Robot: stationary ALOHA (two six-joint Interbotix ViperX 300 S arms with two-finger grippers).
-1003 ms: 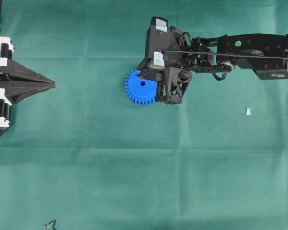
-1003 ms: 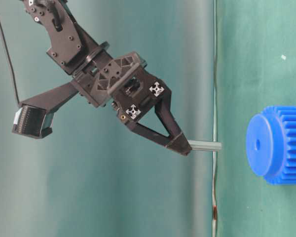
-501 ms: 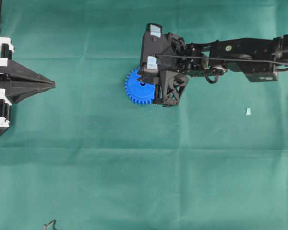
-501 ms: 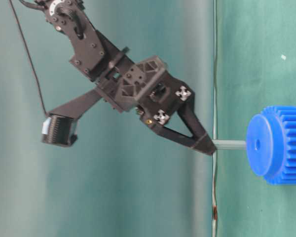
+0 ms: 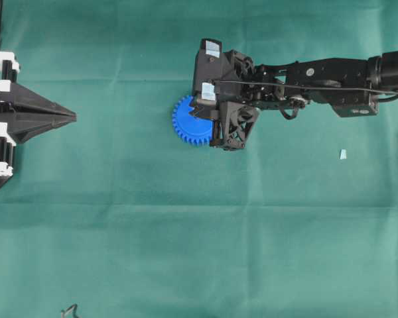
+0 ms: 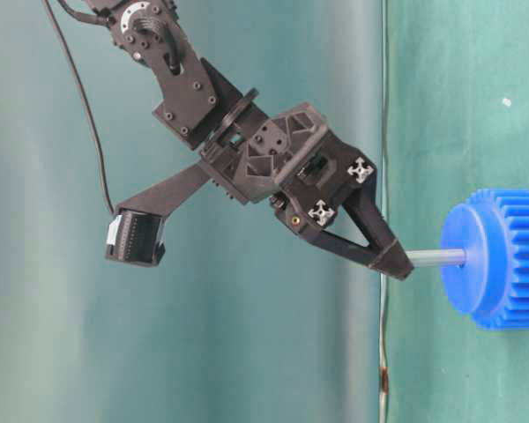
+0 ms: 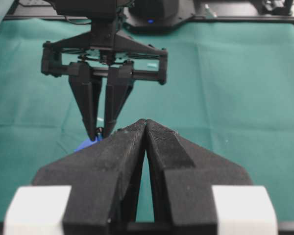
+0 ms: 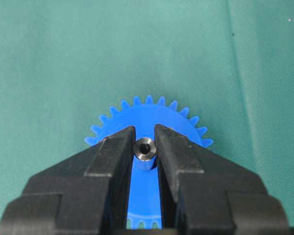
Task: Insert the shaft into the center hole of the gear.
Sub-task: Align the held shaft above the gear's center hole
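Observation:
The blue gear [image 5: 183, 123] lies flat on the green cloth, partly under my right gripper [image 5: 204, 118]. The right gripper is shut on the shaft [image 6: 436, 257], a thin grey metal pin pointing at the gear [image 6: 498, 260]. In the table-level view the shaft's tip meets the middle of the gear's face, where the center hole is; the hole itself is covered. In the right wrist view the shaft's end [image 8: 145, 149] sits between the fingers over the gear [image 8: 147, 113]. My left gripper [image 5: 71, 116] is shut and empty at the far left, well away from the gear.
A small pale scrap [image 5: 343, 154] lies on the cloth to the right of the gear. A dark cable end [image 5: 69, 309] pokes in at the bottom edge. The left arm's gripper shows at the left edge.
My right gripper has come down toward the gear with the shaft. The shaft's tip was apart from the gear and now touches the middle of its face. The left arm has not moved.

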